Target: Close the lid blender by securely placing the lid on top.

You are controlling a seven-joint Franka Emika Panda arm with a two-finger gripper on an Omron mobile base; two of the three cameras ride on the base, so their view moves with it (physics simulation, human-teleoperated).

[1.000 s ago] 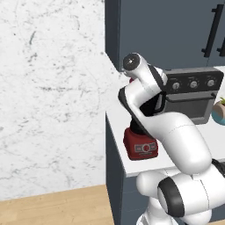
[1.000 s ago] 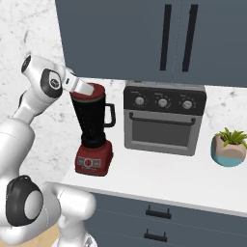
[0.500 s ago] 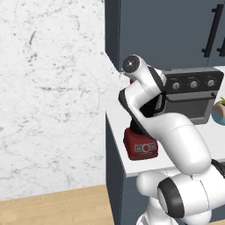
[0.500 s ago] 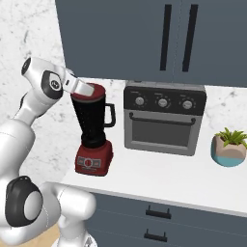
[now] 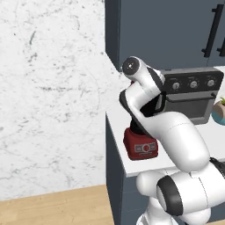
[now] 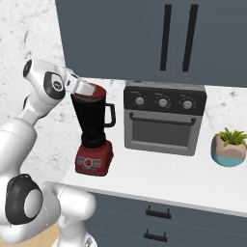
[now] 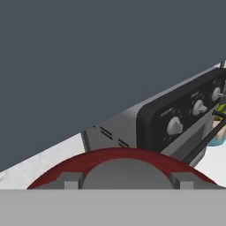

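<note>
White counter [image 6: 159, 178] runs under dark blue-grey wall cupboards [image 6: 144, 38], with a marbled white wall [image 5: 52, 88] to its left. No brand, label or readable writing shows on anything; the oven's knobs and the blender's button panel carry no legible marks. Near the counter's left end stands the blender [image 6: 94, 137], a dark jar with a side handle on a boxy red base. The red lid [image 6: 98, 91] sits at the jar's mouth, tilted slightly, and the gripper [image 6: 89, 89] is right at it from the left; in the hand view the lid [image 7: 119, 165] lies directly below the fingertips [image 7: 71, 182], its grey centre between them. Whether the fingers are clamped on the lid or just beside it I cannot tell. Just right of the blender stands a black-and-silver toaster oven [image 6: 164, 118], and toward the counter's right end a small potted plant [image 6: 229, 147].
</note>
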